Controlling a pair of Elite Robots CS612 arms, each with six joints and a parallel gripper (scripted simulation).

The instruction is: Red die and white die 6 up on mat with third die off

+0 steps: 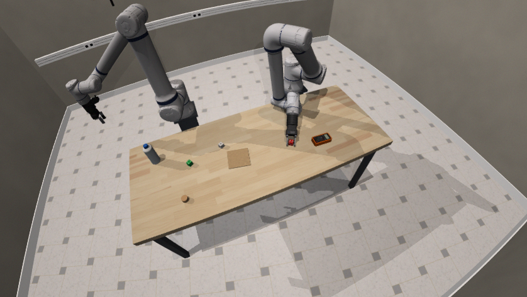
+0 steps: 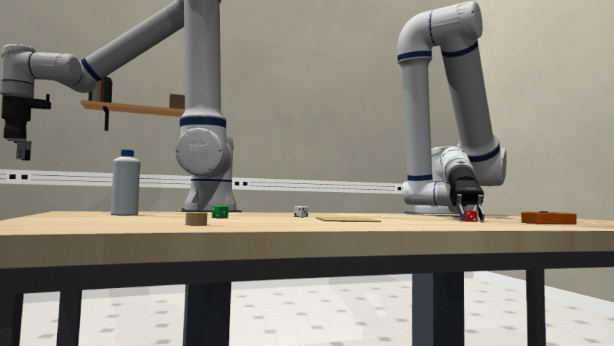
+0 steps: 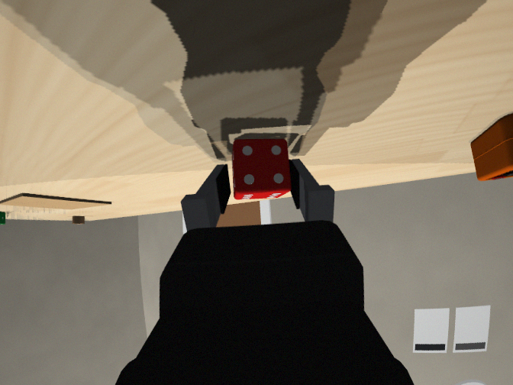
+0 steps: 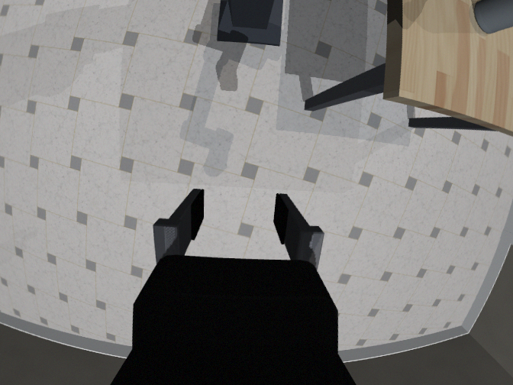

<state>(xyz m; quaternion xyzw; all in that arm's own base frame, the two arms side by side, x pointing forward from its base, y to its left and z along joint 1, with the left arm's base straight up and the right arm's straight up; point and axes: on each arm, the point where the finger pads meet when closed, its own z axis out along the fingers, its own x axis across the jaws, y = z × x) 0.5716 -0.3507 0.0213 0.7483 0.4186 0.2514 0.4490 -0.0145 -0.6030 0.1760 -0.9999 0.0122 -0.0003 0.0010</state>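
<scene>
The red die (image 1: 290, 141) (image 2: 471, 215) (image 3: 262, 164) sits flat on the table between the parted fingers of my left gripper (image 1: 290, 145) (image 2: 472, 220) (image 3: 259, 176), which is open. A gap shows beside it in the left wrist view. Its 4 faces that camera; its top, seen at a steep slant, looks like 6. The white die (image 1: 221, 145) (image 2: 301, 211) lies off the mat (image 1: 238, 158) (image 2: 348, 219) (image 3: 53, 201), behind it; its top number is too small to read. The green die (image 1: 188, 162) (image 2: 220, 212) is also off the mat. My right gripper (image 1: 102, 117) (image 2: 23, 155) (image 4: 239, 205) is open and empty beyond the table.
An orange multimeter (image 1: 321, 139) (image 2: 548, 218) (image 3: 495, 149) lies near the red die. A grey bottle (image 1: 152, 156) (image 2: 125, 185) (image 4: 495, 16) with a blue cap stands near the table's left end. A small brown cylinder (image 1: 184, 199) (image 2: 195, 218) (image 3: 78, 220) stands nearer the front edge.
</scene>
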